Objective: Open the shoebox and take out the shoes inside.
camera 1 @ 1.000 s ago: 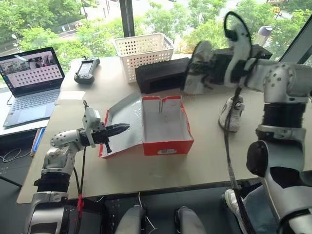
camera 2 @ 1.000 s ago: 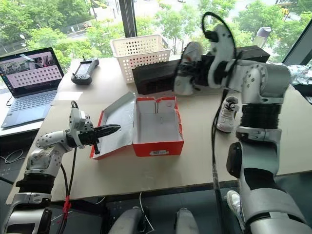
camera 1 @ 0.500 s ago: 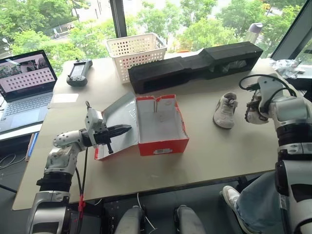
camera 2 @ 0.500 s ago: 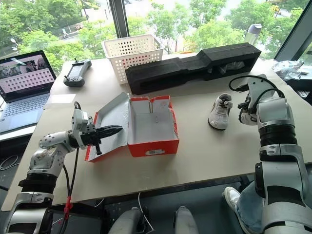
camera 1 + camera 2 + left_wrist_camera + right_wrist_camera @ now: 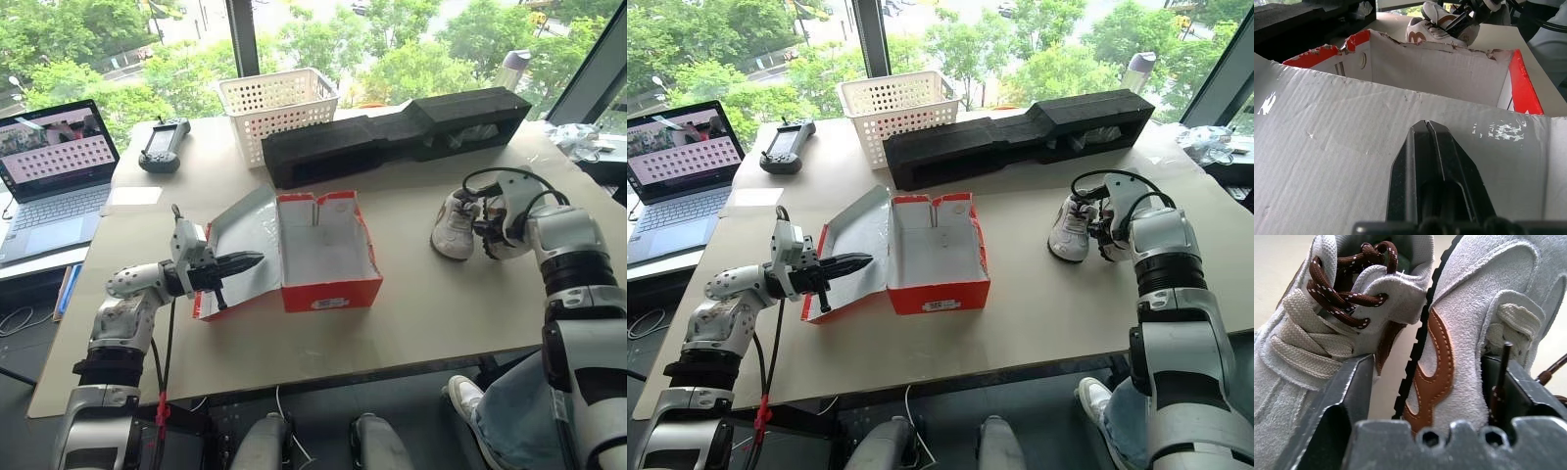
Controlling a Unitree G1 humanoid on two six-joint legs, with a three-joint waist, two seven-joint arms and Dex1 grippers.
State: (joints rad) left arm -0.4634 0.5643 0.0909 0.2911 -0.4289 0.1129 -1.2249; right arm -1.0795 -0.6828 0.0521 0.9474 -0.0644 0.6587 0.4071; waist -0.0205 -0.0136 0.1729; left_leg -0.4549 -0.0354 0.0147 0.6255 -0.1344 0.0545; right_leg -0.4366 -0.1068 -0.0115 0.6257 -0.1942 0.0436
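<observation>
The red shoebox (image 5: 328,292) stands open mid-table, white and bare inside, its lid (image 5: 245,227) folded flat to the left. My left gripper (image 5: 243,261) is shut and hovers level over the lid's white inside; its closed fingers (image 5: 1427,152) point toward the box. Both shoes sit on the table to the right of the box. One off-white shoe (image 5: 454,223) stands alone. The other shoe (image 5: 1459,328), with brown flame trim, lies between the spread fingers of my open right gripper (image 5: 487,227); one finger (image 5: 1347,396) stands clear of its sole.
A long black foam block (image 5: 392,132) and a white perforated basket (image 5: 277,98) line the back of the table. A laptop (image 5: 49,176) and a handheld controller (image 5: 162,142) sit at the far left. The table's front edge (image 5: 323,377) runs close below the box.
My right arm came down from above the foam block to the table on the right, bringing the second shoe beside the first, and its jaws have spread. The left arm stayed still.
</observation>
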